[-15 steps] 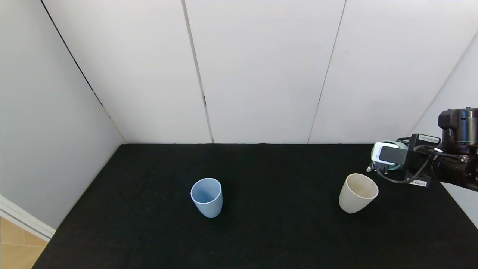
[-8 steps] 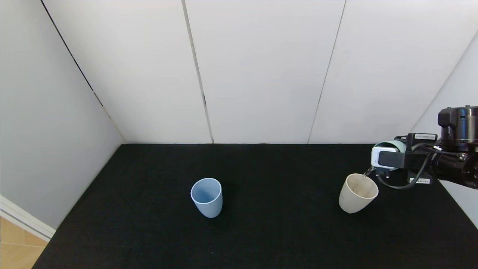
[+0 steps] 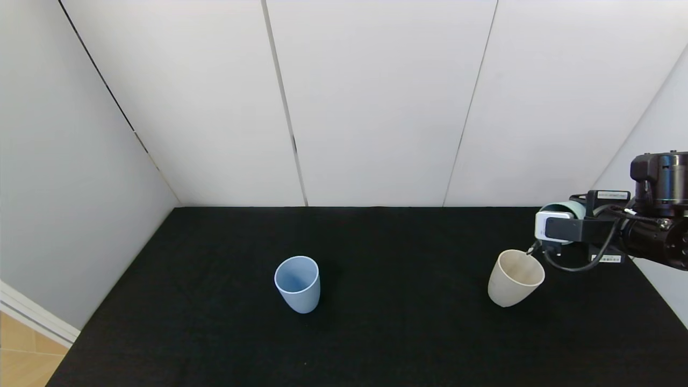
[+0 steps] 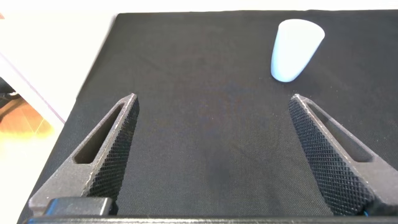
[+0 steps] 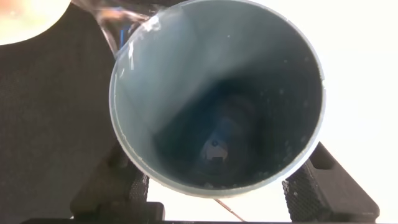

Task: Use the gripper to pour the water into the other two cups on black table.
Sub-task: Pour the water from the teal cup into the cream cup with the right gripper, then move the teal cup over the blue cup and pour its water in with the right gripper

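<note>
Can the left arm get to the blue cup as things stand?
Probably yes. The left gripper has its jaws open and faces the pale blue cup across bare black table; the right gripper pours at the cream cup.

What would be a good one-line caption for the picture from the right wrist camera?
The right tool tips a teal cup, water streaming over its rim toward the cream cup.

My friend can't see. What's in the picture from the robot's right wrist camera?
A teal cup, held in the right tool, is tipped over so we look straight inside. Water runs off its rim toward a cream cup on the black table.
</note>
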`<state>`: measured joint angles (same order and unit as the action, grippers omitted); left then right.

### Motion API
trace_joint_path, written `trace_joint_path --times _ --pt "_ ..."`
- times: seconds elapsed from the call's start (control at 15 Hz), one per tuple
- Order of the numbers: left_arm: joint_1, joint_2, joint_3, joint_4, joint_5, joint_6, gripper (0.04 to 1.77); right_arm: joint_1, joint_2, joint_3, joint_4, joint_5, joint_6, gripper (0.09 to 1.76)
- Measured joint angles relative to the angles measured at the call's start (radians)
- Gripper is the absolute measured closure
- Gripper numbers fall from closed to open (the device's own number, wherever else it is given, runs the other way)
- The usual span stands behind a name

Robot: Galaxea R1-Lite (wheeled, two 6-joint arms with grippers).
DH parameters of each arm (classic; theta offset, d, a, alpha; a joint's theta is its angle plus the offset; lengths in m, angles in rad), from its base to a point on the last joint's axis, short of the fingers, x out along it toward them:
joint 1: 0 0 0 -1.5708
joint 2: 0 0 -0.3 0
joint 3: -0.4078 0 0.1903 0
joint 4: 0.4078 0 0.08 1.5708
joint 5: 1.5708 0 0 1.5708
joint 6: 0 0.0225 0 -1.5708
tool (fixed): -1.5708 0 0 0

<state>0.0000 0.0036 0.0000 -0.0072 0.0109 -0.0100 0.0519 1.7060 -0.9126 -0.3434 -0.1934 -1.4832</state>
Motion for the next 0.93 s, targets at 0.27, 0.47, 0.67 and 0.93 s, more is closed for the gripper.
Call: trace_joint_path --times 0.27,0.47,0.67,0.93 --pt "0.0 0.0 0.0 0.0 0.0 0.0 0.09 0.004 -0.005 0.007 0.004 0.009 0.028 0.66" --pt "0.0 0.0 0.0 0.0 0.0 0.0 0.09 0.014 -0.006 0.013 0.008 0.013 0.169 0.66" --pt "0.0 0.0 0.0 0.0 0.0 0.0 0.09 0.044 -0.006 0.009 0.01 0.018 0.351 0.66" --pt "0.0 0.0 0.0 0.0 0.0 0.0 0.09 0.143 -0.006 -0.024 0.018 0.017 0.584 0.66"
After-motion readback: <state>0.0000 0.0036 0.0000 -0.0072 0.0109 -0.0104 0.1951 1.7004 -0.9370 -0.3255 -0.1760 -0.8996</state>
